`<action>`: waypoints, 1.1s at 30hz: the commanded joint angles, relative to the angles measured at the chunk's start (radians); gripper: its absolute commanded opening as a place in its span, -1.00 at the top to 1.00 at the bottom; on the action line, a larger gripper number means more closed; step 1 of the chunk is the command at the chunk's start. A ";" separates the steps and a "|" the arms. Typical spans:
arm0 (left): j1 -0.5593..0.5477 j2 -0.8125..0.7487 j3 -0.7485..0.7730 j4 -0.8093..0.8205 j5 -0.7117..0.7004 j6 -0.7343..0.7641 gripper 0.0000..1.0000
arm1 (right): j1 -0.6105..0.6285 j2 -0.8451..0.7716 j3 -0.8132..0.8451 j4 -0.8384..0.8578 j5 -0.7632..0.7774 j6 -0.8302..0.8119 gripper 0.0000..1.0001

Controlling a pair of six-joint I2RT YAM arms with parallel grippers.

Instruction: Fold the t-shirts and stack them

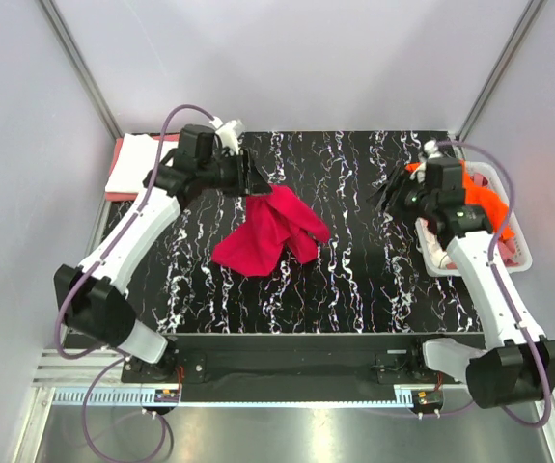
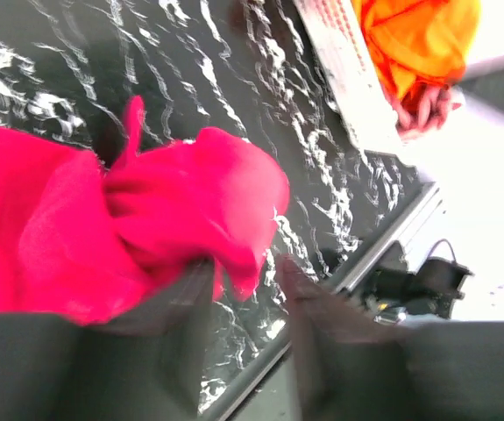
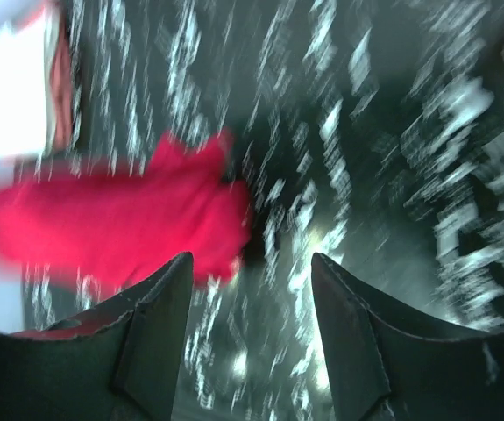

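At the far left corner of the table [image 1: 354,280] sits a folded white shirt [image 1: 140,154] on top of a pink one [image 1: 123,196], whose edge just shows underneath. Next along, the left gripper [image 1: 258,178] reaches in over the far part of the table, its jaws apart. From its wrist camera the red shirt [image 1: 269,231] bunches up right against one finger [image 2: 195,285], with a tip of cloth dipping into the gap, and I can't tell whether any of it is caught. The red shirt lies crumpled near the middle of the table, just this side of that gripper, spreading down and to the right. Further right, well clear of it, the right gripper [image 1: 388,198] hangs over bare tabletop with its jaws spread wide and nothing between them. Just beyond it, at the right edge, stands the white basket [image 1: 470,271] with an orange shirt [image 1: 478,196] heaped in it and some pinkish cloth lower down.
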 commanded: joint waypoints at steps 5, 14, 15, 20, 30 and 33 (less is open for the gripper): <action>0.062 0.106 0.093 -0.215 -0.343 0.160 -0.21 | 0.209 0.065 -0.180 0.174 -0.091 0.114 -0.21; 0.063 -0.193 -0.419 -0.100 -0.518 -0.044 -0.47 | 0.459 0.145 -0.407 0.504 0.108 0.551 -0.17; 0.063 -0.261 -0.474 -0.063 -0.551 -0.119 -0.52 | 0.494 0.154 -0.434 0.554 0.133 0.562 -0.16; 0.063 -0.351 -0.737 0.201 -0.541 -0.242 -0.63 | 0.539 0.245 -0.453 0.614 0.234 0.636 -0.23; 0.062 -0.191 -0.759 0.312 -0.565 -0.279 -0.66 | 0.539 0.385 -0.500 0.761 0.286 0.662 -0.26; 0.060 -0.178 -0.776 0.352 -0.570 -0.290 -0.65 | 0.539 0.409 -0.519 0.816 0.302 0.674 -0.26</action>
